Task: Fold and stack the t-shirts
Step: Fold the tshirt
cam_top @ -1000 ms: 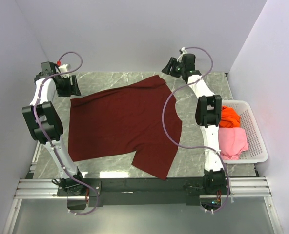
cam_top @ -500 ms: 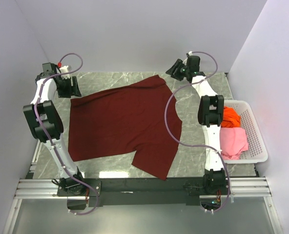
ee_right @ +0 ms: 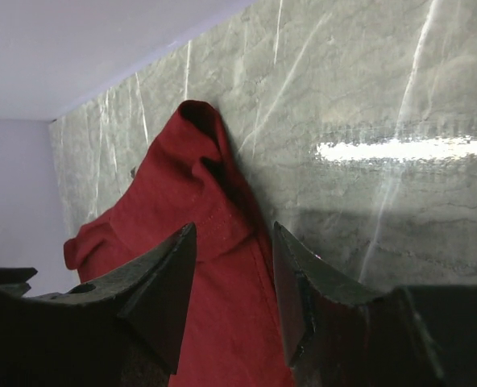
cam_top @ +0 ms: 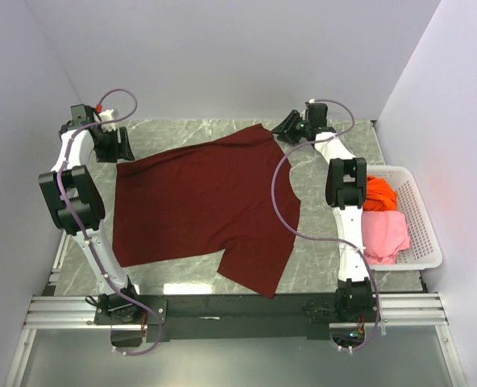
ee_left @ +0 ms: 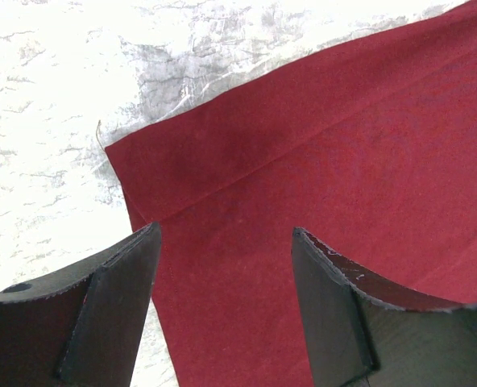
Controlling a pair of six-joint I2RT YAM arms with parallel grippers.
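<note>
The dark maroon t-shirt [cam_top: 198,201] lies spread flat on the marble table [cam_top: 319,242]. My left gripper [cam_top: 119,150] hovers over the shirt's far left corner. In the left wrist view this gripper [ee_left: 225,234] is open, with the hemmed corner of the maroon t-shirt [ee_left: 343,145] under the gap. My right gripper [cam_top: 287,129] is at the far right sleeve. In the right wrist view it [ee_right: 234,230] is open and straddles the bunched sleeve edge of the maroon t-shirt [ee_right: 182,210]. An orange t-shirt [cam_top: 379,193] and a pink t-shirt [cam_top: 383,234] lie in the basket.
A white perforated basket [cam_top: 422,219] stands at the table's right edge beside the right arm. Pale walls close in the table at the back and both sides. A metal rail [cam_top: 238,310] runs along the near edge.
My right gripper has dropped down onto the far right sleeve. The left arm and the shirt have not moved.
</note>
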